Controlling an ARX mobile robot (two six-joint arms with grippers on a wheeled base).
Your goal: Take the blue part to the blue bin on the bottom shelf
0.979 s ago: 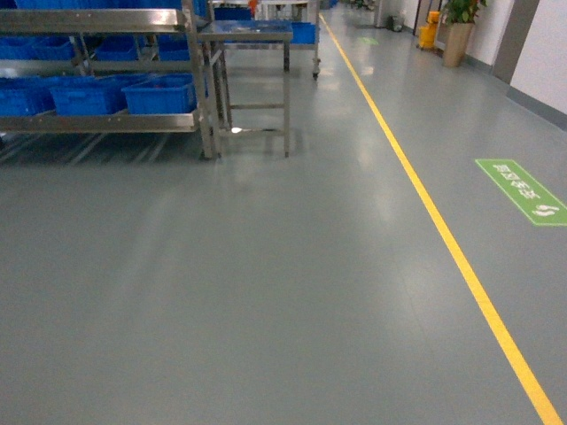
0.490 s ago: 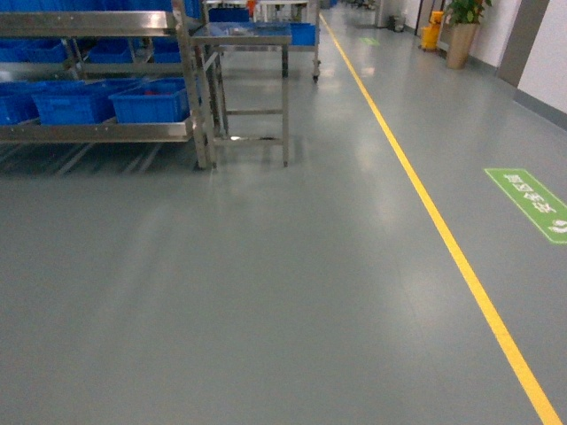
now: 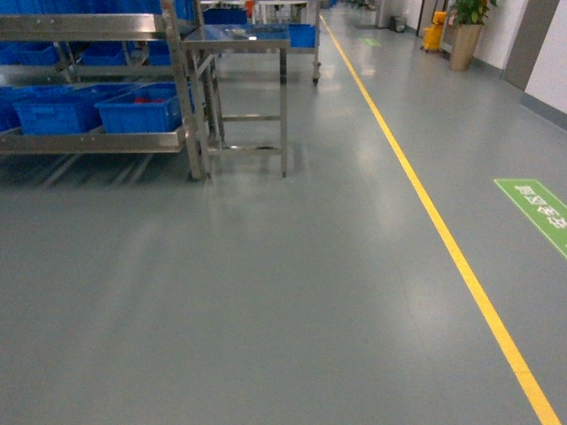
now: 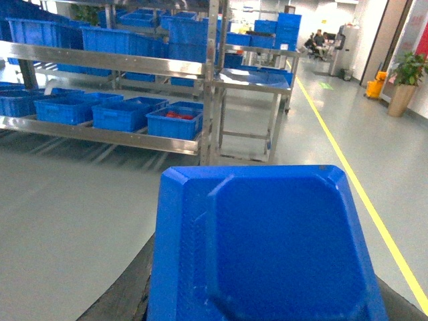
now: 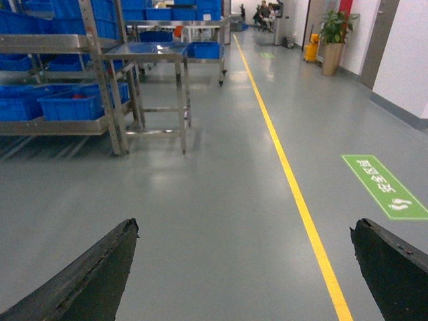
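The blue part (image 4: 267, 247), a broad blue plastic piece with a recessed middle, fills the lower half of the left wrist view. My left gripper (image 4: 264, 304) is shut on it, and only the dark fingers (image 4: 124, 297) show at its sides. The bottom shelf (image 4: 100, 131) is a low steel rack level ahead on the left, carrying several blue bins (image 4: 174, 122); the nearest one has red items in it. From the head the same shelf (image 3: 89, 142) and a blue bin (image 3: 137, 111) sit at upper left, with neither gripper showing. My right gripper (image 5: 244, 227) hangs open over bare floor.
A steel table (image 3: 248, 40) stands right of the rack. A yellow floor line (image 3: 425, 204) runs up the aisle, with a green floor sign (image 3: 540, 212) to its right. A potted plant (image 3: 465, 27) and a yellow bucket (image 3: 430, 35) stand far back.
In the head view the rack and table have slid left and down, and the green sign has moved right and down. The camera has rolled forward along the aisle.
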